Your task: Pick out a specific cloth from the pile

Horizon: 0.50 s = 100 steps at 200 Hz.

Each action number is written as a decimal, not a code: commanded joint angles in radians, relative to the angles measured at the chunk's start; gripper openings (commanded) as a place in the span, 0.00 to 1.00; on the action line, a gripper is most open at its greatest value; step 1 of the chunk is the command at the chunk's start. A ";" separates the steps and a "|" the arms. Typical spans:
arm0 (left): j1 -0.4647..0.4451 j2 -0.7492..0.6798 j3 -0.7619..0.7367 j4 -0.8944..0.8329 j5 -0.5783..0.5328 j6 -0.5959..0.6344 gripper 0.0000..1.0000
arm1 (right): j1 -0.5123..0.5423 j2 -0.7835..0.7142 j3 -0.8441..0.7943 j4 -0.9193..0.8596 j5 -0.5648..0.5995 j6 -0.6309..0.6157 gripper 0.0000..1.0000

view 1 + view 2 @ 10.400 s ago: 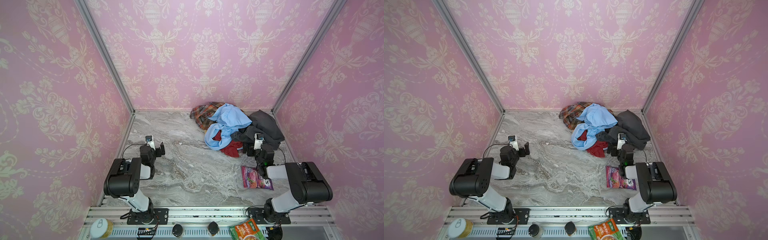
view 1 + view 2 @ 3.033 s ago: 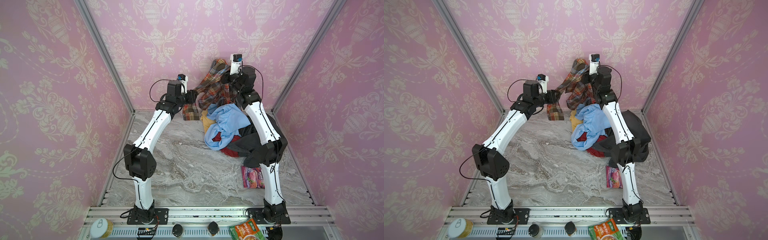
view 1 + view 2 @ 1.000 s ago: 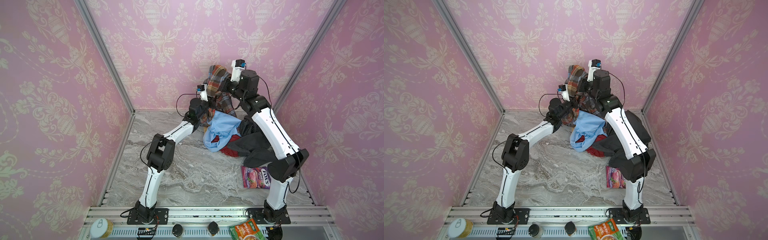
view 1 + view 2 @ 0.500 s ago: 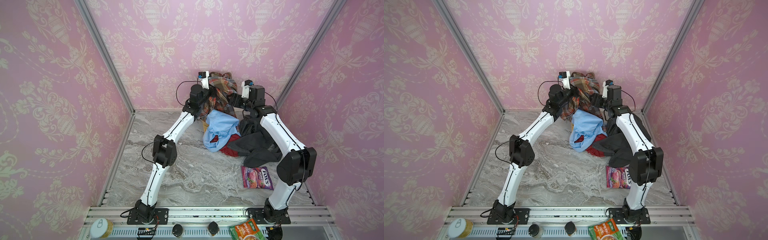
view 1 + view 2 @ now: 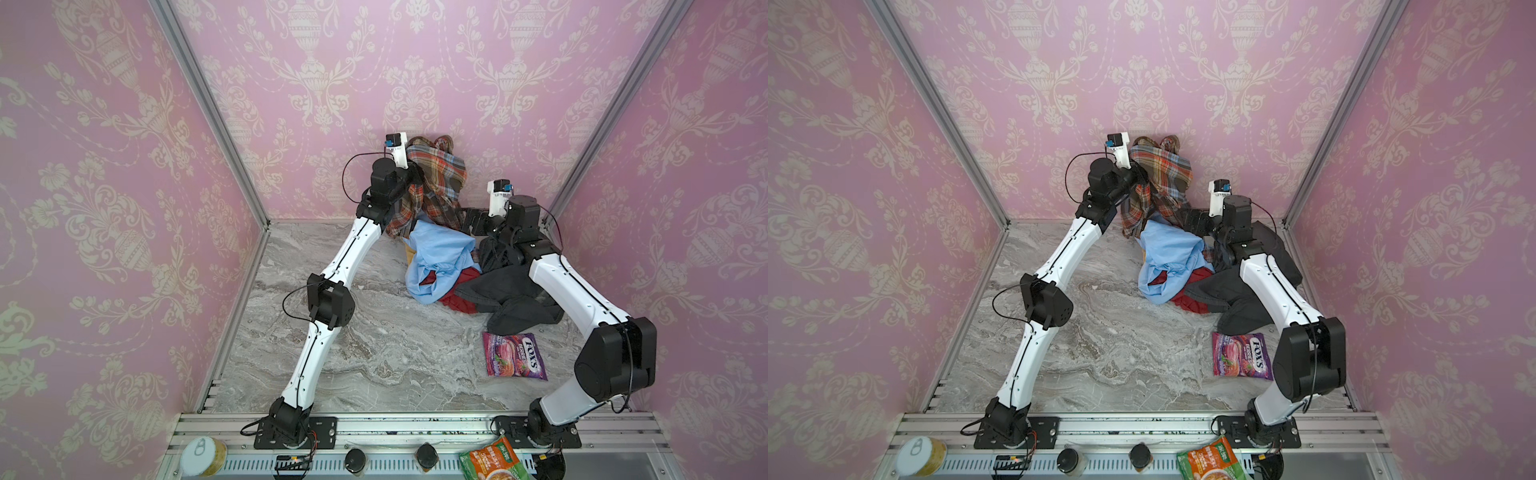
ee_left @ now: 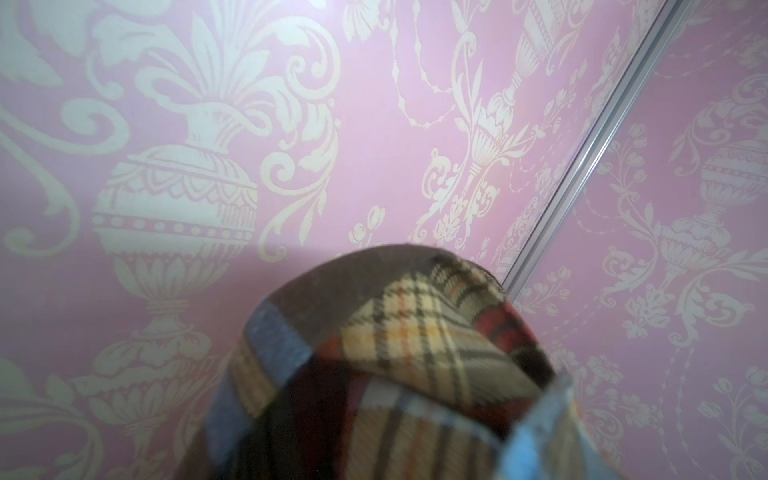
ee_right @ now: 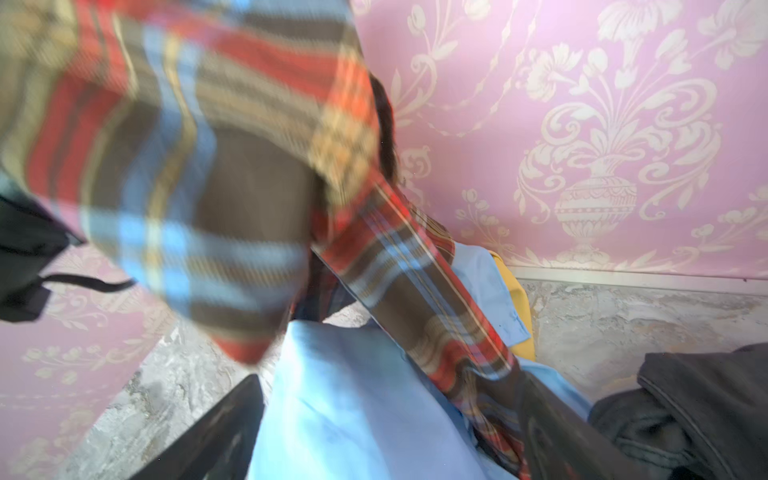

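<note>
The plaid cloth (image 5: 436, 178) (image 5: 1158, 174) hangs in the air against the back wall, its lower end trailing onto the pile (image 5: 449, 266) (image 5: 1175, 266) of light-blue, dark red, dark grey and mustard garments. My left gripper (image 5: 415, 174) (image 5: 1138, 174) is shut on the cloth's upper part. In the left wrist view the cloth (image 6: 415, 353) hides the jaws. My right gripper (image 5: 465, 218) (image 5: 1187, 218) (image 7: 386, 415) stands open lower down, over the light-blue garment (image 7: 353, 395). A strip of the cloth (image 7: 415, 270) runs past one of its fingers (image 7: 557, 428).
A purple snack bag (image 5: 514, 356) (image 5: 1241, 355) lies on the marble floor in front of the pile, near the right arm's elbow. The pink back wall (image 5: 415, 62) is close behind both grippers. A tin can (image 5: 203, 455) and a green packet (image 5: 494, 461) sit on the front rail.
The right gripper has opened, let go of the cloth and come down toward the pile. The left gripper has risen along the back wall with the cloth.
</note>
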 commanded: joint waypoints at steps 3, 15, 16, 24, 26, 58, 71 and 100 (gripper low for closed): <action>0.049 -0.139 0.057 0.099 -0.043 -0.045 0.00 | -0.009 0.006 -0.051 0.034 -0.021 -0.075 0.97; 0.053 -0.155 0.057 0.094 -0.040 -0.045 0.00 | -0.008 -0.005 -0.089 0.099 -0.061 -0.086 0.99; 0.053 -0.156 0.057 0.094 -0.040 -0.044 0.00 | -0.008 -0.006 -0.091 0.107 -0.063 -0.087 0.99; 0.054 -0.164 0.058 0.086 -0.039 -0.040 0.00 | -0.008 -0.015 -0.112 0.147 -0.078 -0.087 1.00; 0.055 -0.165 0.057 0.086 -0.037 -0.039 0.00 | -0.007 -0.015 -0.115 0.151 -0.078 -0.089 1.00; 0.068 -0.198 0.058 0.054 -0.040 0.001 0.00 | -0.008 -0.027 -0.115 0.165 -0.077 -0.107 1.00; 0.080 -0.211 0.058 0.055 -0.039 0.006 0.00 | -0.008 -0.038 -0.132 0.194 -0.081 -0.104 1.00; 0.100 -0.238 0.059 0.055 -0.043 0.009 0.00 | -0.008 -0.051 -0.143 0.199 -0.076 -0.101 1.00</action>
